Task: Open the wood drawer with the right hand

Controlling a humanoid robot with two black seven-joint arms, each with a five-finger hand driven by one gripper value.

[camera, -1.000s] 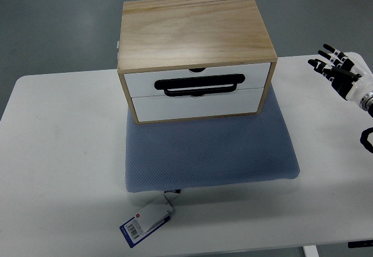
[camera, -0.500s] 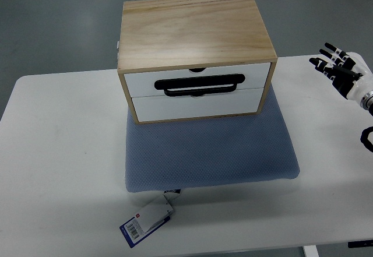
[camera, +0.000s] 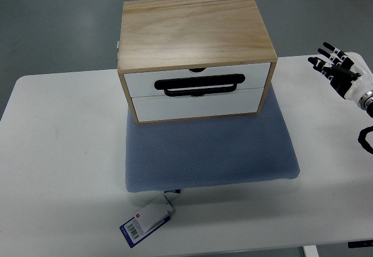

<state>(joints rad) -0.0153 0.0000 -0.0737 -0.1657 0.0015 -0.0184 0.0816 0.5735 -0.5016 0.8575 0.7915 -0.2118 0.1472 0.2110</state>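
1 wood drawer box [camera: 195,35], 1 cushion [camera: 213,152], 1 tag [camera: 145,223]

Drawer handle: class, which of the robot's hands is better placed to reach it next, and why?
Right. The right hand hovers open beside the wooden box, level with the black handle. No left hand shows.

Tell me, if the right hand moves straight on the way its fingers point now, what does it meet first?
Probably nothing soon: the right hand points up-left, past the wood drawer box toward the table's far edge, though its height is unclear.
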